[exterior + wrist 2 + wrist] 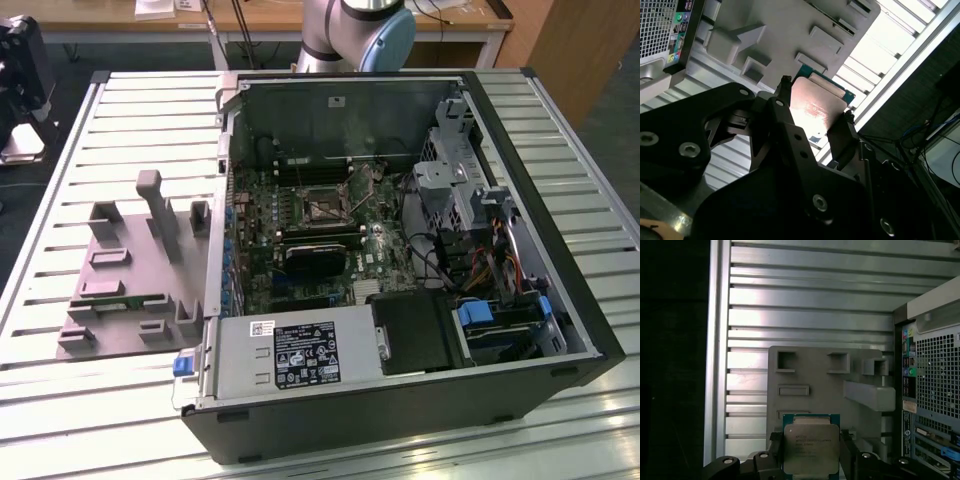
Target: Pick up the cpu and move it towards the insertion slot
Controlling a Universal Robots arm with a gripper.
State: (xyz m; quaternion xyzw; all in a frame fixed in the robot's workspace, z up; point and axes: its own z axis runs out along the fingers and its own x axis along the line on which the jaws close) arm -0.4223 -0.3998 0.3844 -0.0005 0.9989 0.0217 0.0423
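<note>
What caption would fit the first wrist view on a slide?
Gripper clamping the cpu over the grey fixture plate, computer case alongside.

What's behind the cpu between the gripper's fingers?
In the first wrist view the grey fixture plate lies behind the cpu, held in the gripper, with the slatted table beyond. The patch of plate right behind the chip is covered.

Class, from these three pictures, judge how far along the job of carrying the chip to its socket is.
Done: the gripper has its jaws shut on the chip, in both wrist views. In hand: the chip is held near the grey holder plate, outside the computer case. Left: it has not yet reached the socket inside that case.
</note>
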